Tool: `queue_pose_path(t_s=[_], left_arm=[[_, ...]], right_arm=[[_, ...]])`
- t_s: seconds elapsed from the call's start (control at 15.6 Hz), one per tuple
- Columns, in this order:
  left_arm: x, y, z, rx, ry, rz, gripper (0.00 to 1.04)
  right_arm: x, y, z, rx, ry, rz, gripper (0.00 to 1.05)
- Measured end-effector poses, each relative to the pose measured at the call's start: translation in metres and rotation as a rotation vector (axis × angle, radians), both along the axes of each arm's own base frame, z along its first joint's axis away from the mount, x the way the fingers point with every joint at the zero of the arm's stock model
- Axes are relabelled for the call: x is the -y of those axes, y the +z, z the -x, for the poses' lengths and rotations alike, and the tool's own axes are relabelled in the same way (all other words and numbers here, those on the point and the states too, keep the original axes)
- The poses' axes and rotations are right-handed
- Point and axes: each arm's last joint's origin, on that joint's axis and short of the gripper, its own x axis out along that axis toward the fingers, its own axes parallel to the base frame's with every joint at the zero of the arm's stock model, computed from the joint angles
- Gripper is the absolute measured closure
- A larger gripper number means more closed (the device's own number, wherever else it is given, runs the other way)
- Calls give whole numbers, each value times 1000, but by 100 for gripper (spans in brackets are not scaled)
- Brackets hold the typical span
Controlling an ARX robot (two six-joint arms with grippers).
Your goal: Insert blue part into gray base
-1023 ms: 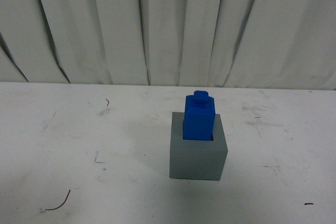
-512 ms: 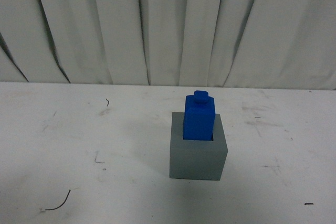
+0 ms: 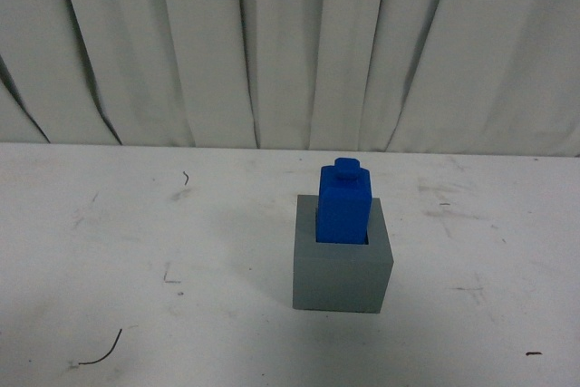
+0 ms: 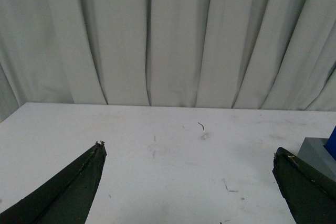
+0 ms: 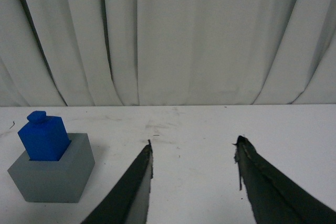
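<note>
Front view: the blue part (image 3: 344, 206) stands upright in the square recess of the gray base (image 3: 343, 265), near the middle of the white table (image 3: 136, 224), slightly right of centre. Its lower end is below the rim; how deep it sits cannot be told. Neither arm appears in this view. Both pieces look like rigid, light plastic, likely smooth, so a grip probably needs firm pressure to avoid slipping. The best hold on the blue part is judged to be across its two flat side faces above the rim, not on the small knob on top. The gray base is best steadied by opposite side walls.

Left wrist view: the left gripper (image 4: 191, 182) has its fingers (image 4: 73, 192) spread wide with nothing between them, above bare table. Only a corner of the gray base (image 4: 317, 156) and a sliver of the blue part (image 4: 332, 145) show at the frame edge, so their fit cannot be judged here.

Right wrist view: the right gripper (image 5: 191, 182) is parted and empty, well apart from the blocks. The blue part (image 5: 44, 136) appears tilted in the gray base (image 5: 52, 174); whether this is a true lean or camera angle cannot be told. The finger bases are cut off by the frame edge.
</note>
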Motion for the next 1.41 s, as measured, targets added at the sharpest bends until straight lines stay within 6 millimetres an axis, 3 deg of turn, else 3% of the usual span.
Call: queue_pose_path(t_s=[0.51,0.64,1.41], left_arm=[[0,0,0,0,0,0,7],[0,0,0,0,0,0,7],[0,0,0,0,0,0,7]], right_arm=[[0,0,0,0,0,0,24],[0,0,0,0,0,0,8],[0,0,0,0,0,-1,6]])
